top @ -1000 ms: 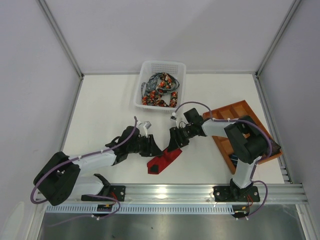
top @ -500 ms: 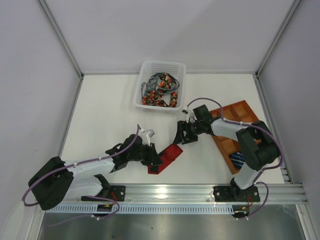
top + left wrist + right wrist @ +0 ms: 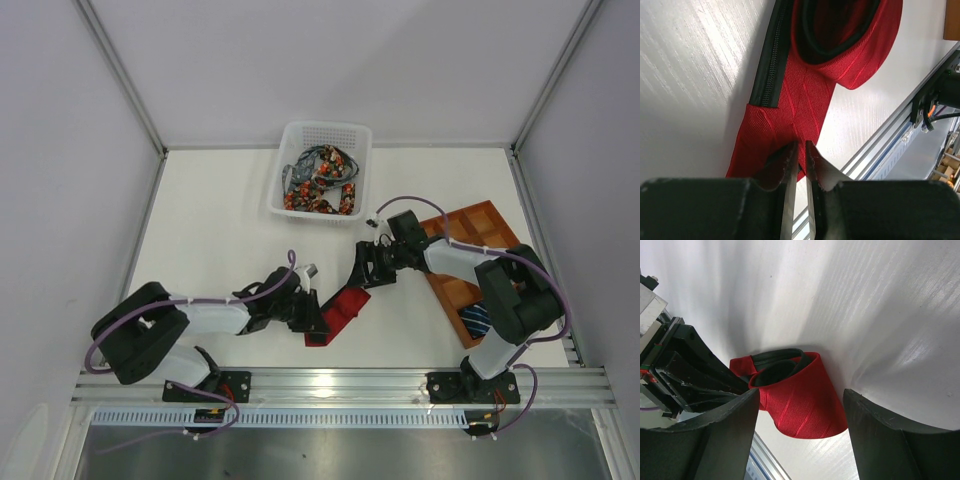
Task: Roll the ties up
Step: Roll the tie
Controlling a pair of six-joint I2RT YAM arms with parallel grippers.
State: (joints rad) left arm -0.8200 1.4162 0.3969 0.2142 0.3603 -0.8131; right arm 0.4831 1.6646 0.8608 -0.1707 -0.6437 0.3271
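The plain deep red tie (image 3: 340,310) lies partly rolled on the table near the front edge; its coiled end shows a dark lining (image 3: 775,365). My left gripper (image 3: 314,318) is at the tie's flat wide end (image 3: 790,115), its jaws closed to a thin slit on the fabric edge (image 3: 801,145). My right gripper (image 3: 362,274) is open, its fingers (image 3: 730,425) standing wide on either side of the rolled part (image 3: 805,405) without touching it. Several dark ties with red-orange dots (image 3: 320,185) lie in the white basket (image 3: 365,140). A navy striped tie (image 3: 478,320) lies in the tray.
The white perforated basket stands at the back centre. The orange-brown gridded tray (image 3: 478,222) lies at the right, under the right arm. The aluminium rail (image 3: 400,382) runs along the front edge, close to the tie's wide end.
My left gripper has moved right and toward the front onto the tie's wide end. My right gripper has moved a little to the right and opened wider around the roll.
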